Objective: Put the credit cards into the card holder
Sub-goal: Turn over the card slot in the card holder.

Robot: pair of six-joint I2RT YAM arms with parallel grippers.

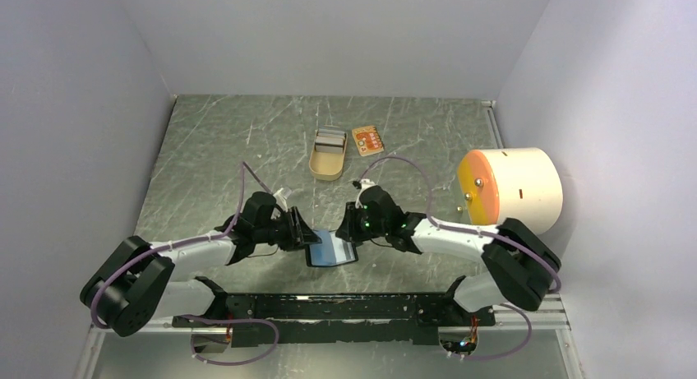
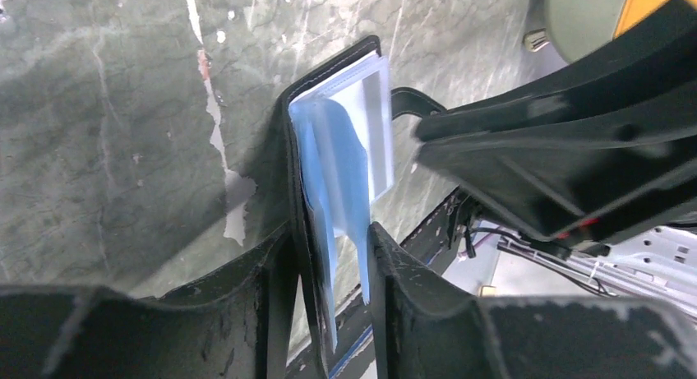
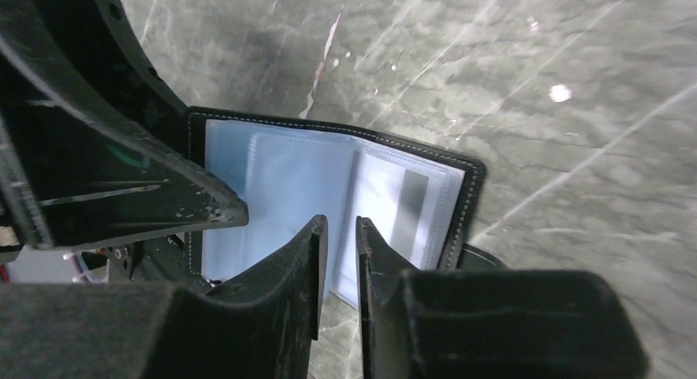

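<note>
Holding the holder (image 1: 331,249) open over the table's (image 1: 205,149) near edge, the left gripper (image 2: 329,231) clamps its cover, whether the right gripper (image 3: 339,223) pinches a sleeve I cannot tell; next, I judge, a card (image 1: 367,139) must be fetched from beside the tin (image 1: 326,161) near the far edge.

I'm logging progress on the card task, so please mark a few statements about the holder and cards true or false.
1. The card holder is open, between the left pincer and right pincer. True.
2. The tan-orange card is in the holder. False: it lies on the table beside the tin.
3. A grey-white card sits in the tin. True.
4. The holder's lining is red. False: it is blue.
</note>
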